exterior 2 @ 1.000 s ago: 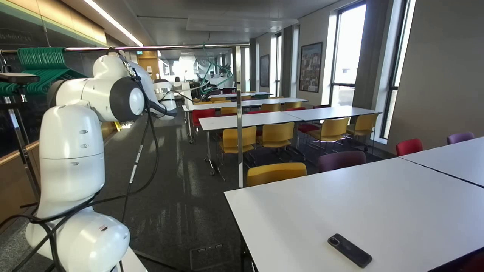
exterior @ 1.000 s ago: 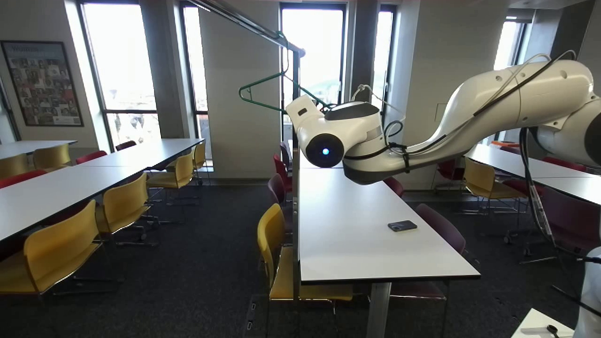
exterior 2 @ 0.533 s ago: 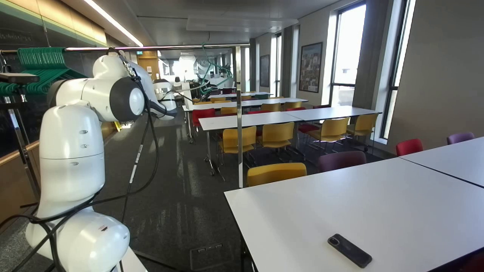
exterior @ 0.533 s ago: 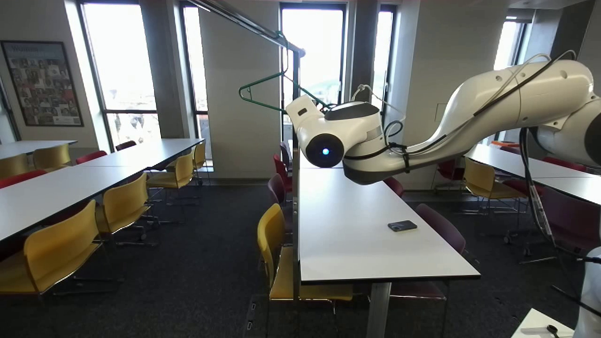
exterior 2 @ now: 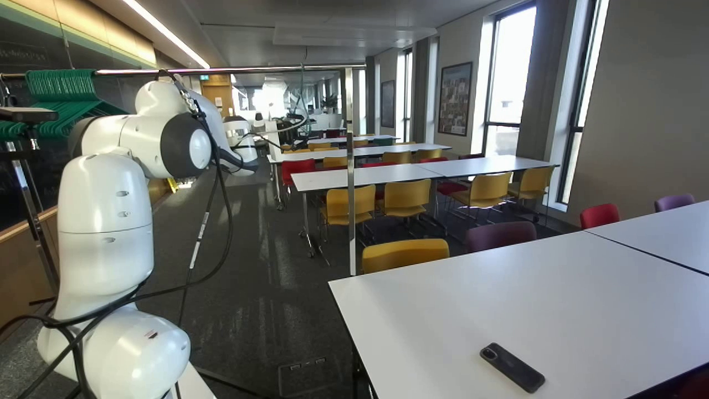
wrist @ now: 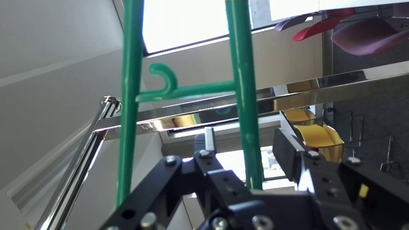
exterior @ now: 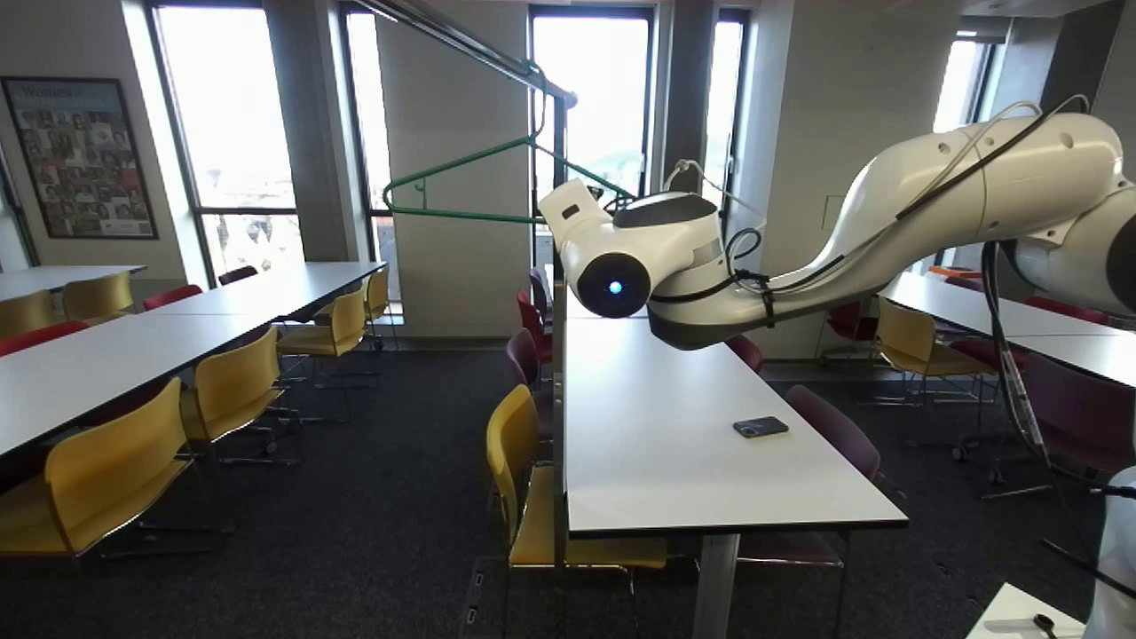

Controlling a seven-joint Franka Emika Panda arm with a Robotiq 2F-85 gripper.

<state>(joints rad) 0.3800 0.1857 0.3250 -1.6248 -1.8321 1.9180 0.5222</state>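
Fingers (wrist: pixel 285 153) of the black, screw-jointed metal gripper (wrist: pixel 244 147) stand apart, one on each side of the smooth round lower bar (wrist: pixel 246 108) of a glossy green plastic hanger (wrist: pixel 198 90), with gaps showing beside the bar. A thin crosspiece (wrist: pixel 220 87) joins that bar to the sloping upper bar (wrist: pixel 130 86) and carries a small rounded curl (wrist: pixel 172 80). The hanger hangs by its hook (exterior: pixel 542 98) from a polished metal rail (wrist: pixel 80 166), near the rail's end. In the wrist view a shiny, flat-sided metal post (wrist: pixel 188 118) crosses behind it; in an exterior view the smooth white robot arm (exterior: pixel 887 253) hides part of the hanger. Lower down stand a long white table (exterior: pixel 657 390), a dark flat phone (exterior: pixel 761 427) lying on it, and yellow shell-like chairs (exterior: pixel 238 382) on thin metal legs. Farther along the rail hangs a tight bunch of green hangers (exterior 2: pixel 61 88). The hanger's hook points up and its long axis runs nearly level, its rounded end (exterior: pixel 390 197) reaching to the left of an exterior view, away from the gripper.
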